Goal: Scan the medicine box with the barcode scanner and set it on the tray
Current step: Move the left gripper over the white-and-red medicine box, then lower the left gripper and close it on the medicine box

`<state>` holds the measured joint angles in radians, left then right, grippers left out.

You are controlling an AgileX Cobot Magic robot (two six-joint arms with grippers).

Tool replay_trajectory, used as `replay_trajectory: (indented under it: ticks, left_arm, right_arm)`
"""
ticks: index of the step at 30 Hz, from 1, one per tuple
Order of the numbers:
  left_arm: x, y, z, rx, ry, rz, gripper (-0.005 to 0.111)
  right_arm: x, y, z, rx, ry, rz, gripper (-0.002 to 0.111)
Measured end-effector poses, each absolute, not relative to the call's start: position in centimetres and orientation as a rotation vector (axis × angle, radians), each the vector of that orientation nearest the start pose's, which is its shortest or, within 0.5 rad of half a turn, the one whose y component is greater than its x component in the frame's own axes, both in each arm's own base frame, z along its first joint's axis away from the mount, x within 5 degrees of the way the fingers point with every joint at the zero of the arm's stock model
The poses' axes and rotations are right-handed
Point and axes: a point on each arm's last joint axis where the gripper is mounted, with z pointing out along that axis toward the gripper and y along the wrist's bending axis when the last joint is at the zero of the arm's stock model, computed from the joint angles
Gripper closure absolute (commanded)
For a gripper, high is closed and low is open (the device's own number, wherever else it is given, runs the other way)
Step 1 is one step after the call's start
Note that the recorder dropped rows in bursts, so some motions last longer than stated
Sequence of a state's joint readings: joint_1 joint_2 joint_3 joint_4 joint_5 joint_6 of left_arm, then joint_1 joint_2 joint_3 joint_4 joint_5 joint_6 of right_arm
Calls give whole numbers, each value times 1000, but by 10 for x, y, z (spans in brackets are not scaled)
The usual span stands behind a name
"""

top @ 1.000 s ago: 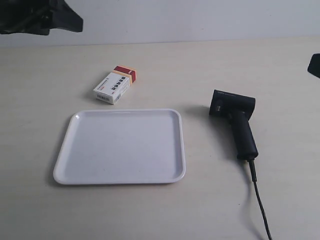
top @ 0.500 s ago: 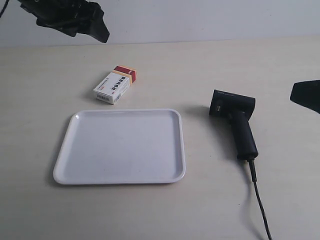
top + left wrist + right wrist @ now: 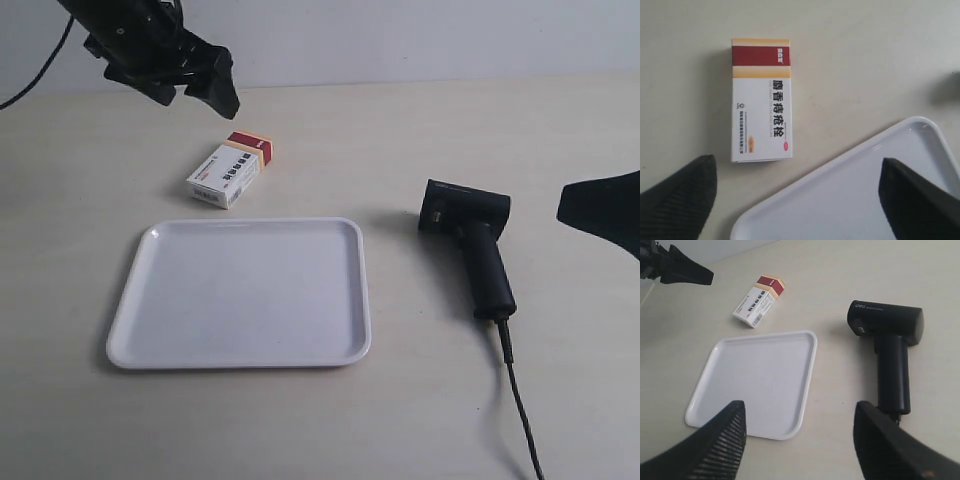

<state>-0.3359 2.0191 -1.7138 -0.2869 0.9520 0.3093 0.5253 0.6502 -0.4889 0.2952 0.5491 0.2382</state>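
Observation:
The medicine box (image 3: 231,172) lies flat on the table just beyond the tray (image 3: 240,295), red and tan end pointing away. My left gripper (image 3: 200,92) hovers above and behind the box, open, holding nothing; in the left wrist view the medicine box (image 3: 761,100) lies ahead of the open left gripper (image 3: 796,162), beside the tray (image 3: 850,200) corner. The barcode scanner (image 3: 470,245) lies on its side right of the tray, cable trailing toward the front edge. My right gripper (image 3: 592,206) enters at the right edge, open, apart from the barcode scanner (image 3: 890,340).
The right wrist view shows the tray (image 3: 755,385), the medicine box (image 3: 759,301), the left arm (image 3: 680,270) and my open right gripper (image 3: 800,407). The scanner's thin cable (image 3: 520,400) runs to the table's front. A pale wall stands behind the table.
The left arm has swung down and rightward to hover near the medicine box. The right gripper has come further in from the right edge. Box, tray and scanner have not moved.

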Motion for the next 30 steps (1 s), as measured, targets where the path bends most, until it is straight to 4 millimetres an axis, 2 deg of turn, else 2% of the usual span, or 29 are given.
replay_trajectory:
  ticks: [4,7,18,21,30]
  left_arm:
    - [413,-171,251,655,2588,-448,23]
    - [419,-173,251,681,2558,-418,23]
    - [462,-188,206,692,2550,-353,23]
    - [467,-194,194,701,2556,-352,23]
    - [474,-192,155,768,2616,-255,23]
  right_arm:
    - [100,74,277,-131,2265,730,48]
    - [100,74,277,-131,2267,729,48]
    - [100,74,277,-131,2267,729,48]
    - [100,74,276,-132,2269,729,48]
    - [100,74,276,-132,2271,729,48]
